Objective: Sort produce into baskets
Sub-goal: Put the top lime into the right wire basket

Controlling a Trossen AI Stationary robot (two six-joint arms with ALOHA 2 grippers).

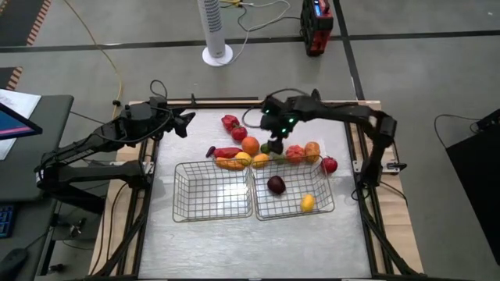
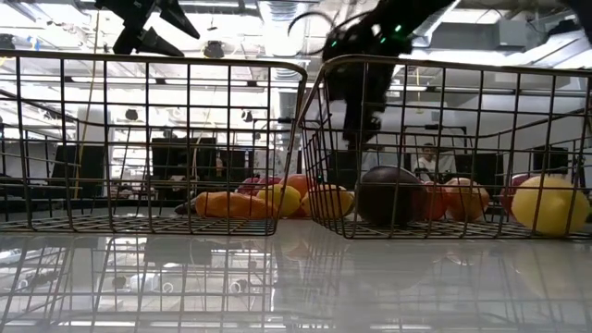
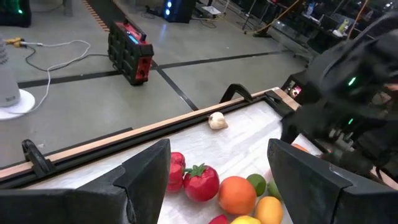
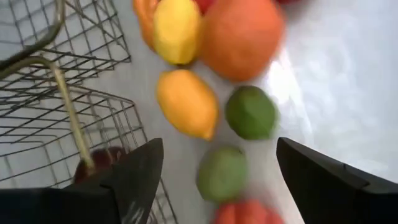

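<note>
While the right pincer (image 1: 271, 143) hangs over the produce row just behind the baskets, its fingers (image 4: 134, 180) stand spread with nothing between them. Under it in the right wrist view lie 2 green limes (image 4: 250, 112), a yellow lemon (image 4: 186, 102) and an orange (image 4: 239, 37), all on the worktop (image 1: 234, 242). Further out, the row carries red, orange and yellow pieces, with a red apple (image 1: 330, 165) at the right end, beside the right basket (image 1: 293, 197). That basket holds a dark maroon fruit (image 1: 276, 184) and a yellow one (image 1: 308, 203). The left basket (image 1: 211, 191), touching it, has nothing in it. The left pincer (image 1: 184, 123) waits released at the worktop's far left corner, well apart from the produce. 1 whitish piece (image 3: 217, 121) sits alone near the far rail.
</note>
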